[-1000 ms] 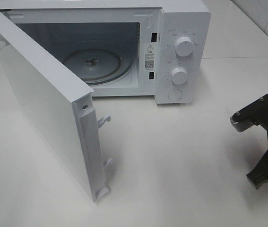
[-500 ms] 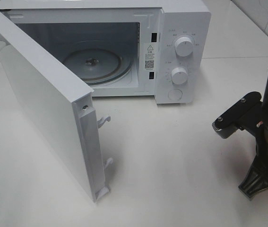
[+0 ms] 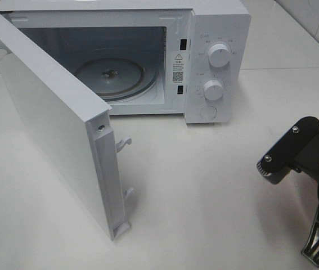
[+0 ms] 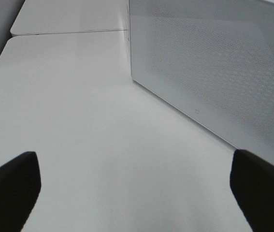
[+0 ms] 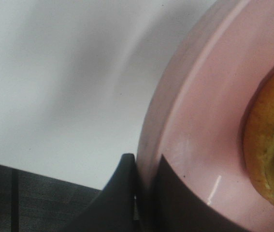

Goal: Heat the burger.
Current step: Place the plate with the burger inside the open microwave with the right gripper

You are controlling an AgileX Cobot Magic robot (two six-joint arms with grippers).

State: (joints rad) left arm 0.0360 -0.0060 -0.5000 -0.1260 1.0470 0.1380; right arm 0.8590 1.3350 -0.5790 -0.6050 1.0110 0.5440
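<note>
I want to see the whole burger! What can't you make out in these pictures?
Burger: right wrist view, cut off by the picture's edge; only a bit of bun shows. Exterior high view: not seen, behind the right arm or past the edge.
Pink plate: mostly cut off in the right wrist view; only a sliver past the arm in the high view.
Microwave dial markings: high view, too small to read.

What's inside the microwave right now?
Only the round glass turntable, with nothing on it. The open door covers the cavity's left front corner, so that bit cannot be seen.
</note>
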